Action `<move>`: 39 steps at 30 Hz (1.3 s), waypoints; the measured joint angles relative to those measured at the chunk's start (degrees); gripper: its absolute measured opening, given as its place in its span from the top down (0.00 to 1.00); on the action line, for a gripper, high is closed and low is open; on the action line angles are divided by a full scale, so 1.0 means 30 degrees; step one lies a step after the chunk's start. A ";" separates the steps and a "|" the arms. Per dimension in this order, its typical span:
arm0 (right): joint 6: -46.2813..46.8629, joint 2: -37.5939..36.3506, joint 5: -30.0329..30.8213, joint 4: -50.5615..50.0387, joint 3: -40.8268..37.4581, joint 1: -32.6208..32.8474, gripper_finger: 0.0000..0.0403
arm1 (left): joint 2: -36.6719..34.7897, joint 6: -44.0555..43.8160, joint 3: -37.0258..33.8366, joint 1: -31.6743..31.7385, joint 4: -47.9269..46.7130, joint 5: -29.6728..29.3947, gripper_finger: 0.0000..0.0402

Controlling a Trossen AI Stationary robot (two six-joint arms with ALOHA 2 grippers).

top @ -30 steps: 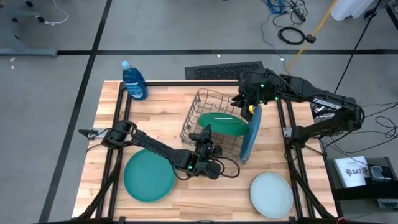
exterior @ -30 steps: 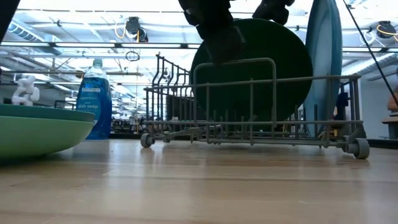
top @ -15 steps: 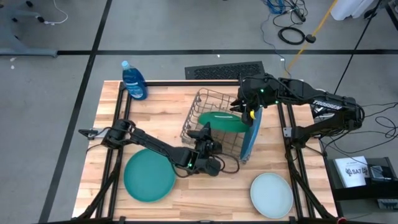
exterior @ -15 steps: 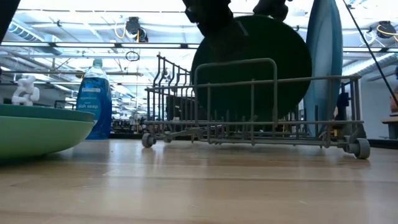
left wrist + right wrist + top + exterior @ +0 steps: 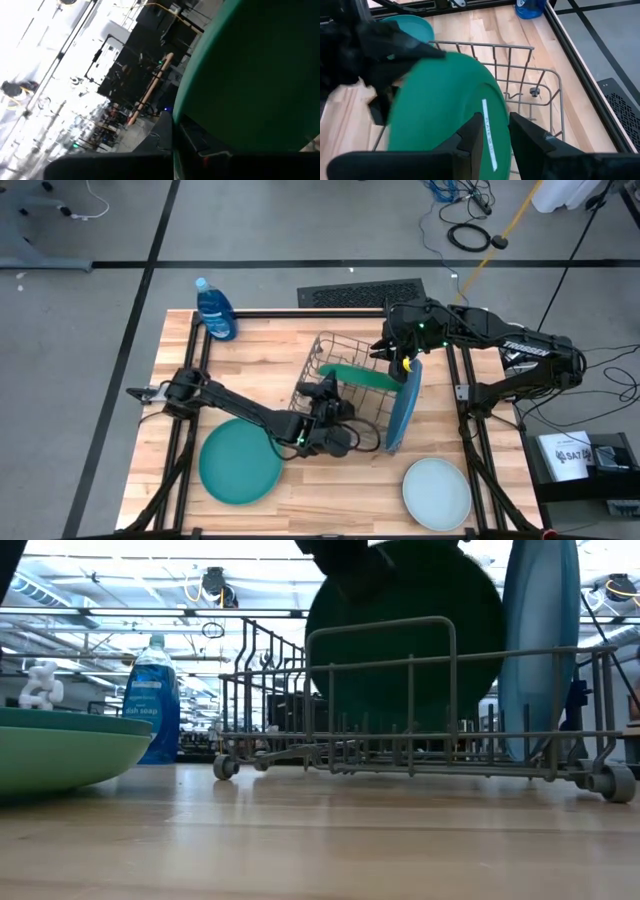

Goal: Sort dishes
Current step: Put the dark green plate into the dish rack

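Dark green plate (image 5: 358, 374) stood upright in wire rack (image 5: 312, 376). Only the left pincer (image 5: 322, 392) clamped its rim. Teal plate (image 5: 240, 462) lay on counter (image 5: 330, 495).

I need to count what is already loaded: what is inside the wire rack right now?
One dark green plate stands on edge in the rack, held by the left gripper only. A blue plate stands upright at the rack's right end. The green plate hides the slots behind it.

Dark green plate (image 5: 358, 376); grey rack (image 5: 322, 350); teal plate (image 5: 240, 462); blue bottle (image 5: 215, 311).
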 joint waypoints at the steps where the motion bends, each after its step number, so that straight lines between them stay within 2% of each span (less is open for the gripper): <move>1: 0.0000 0.0000 -0.0007 0.0024 0.0000 0.0000 0.78 | -0.0025 -0.0124 0.0019 0.0042 0.0041 -0.0084 1.00; 5: 0.0046 0.0000 -0.0019 0.0066 0.0000 0.0000 0.78 | 0.0128 0.0715 -0.0039 0.0141 -0.0207 0.0045 1.00; 12: -0.0500 -0.0007 -0.0036 0.0134 0.0007 0.0015 0.78 | -0.1449 0.0606 0.0011 0.0105 -0.0242 -0.0030 1.00; 18: -0.1090 -0.0278 -0.0041 0.0251 0.0007 0.0015 0.78 | -0.3255 0.1057 0.0008 0.0105 -0.0201 0.1700 1.00; 23: -0.1567 -0.0943 -0.0036 0.0338 0.0007 0.0015 0.78 | -0.4170 0.2082 -0.0039 0.0425 -0.0769 0.5086 1.00; 33: -0.1963 -0.3648 -0.0058 0.0150 0.0007 0.0015 0.78 | -0.6437 0.6974 -0.0039 0.1805 -0.0725 1.1104 1.00; 36: -0.2004 -0.4535 -0.0072 -0.0170 0.0007 0.0123 0.78 | -0.7447 0.8042 -0.0027 0.2576 -0.0832 1.4467 1.00; 39: -0.1996 -0.5222 -0.0086 -0.0694 0.0007 0.0302 0.78 | -0.8350 0.8997 -0.0017 0.3686 -0.1624 1.9114 1.00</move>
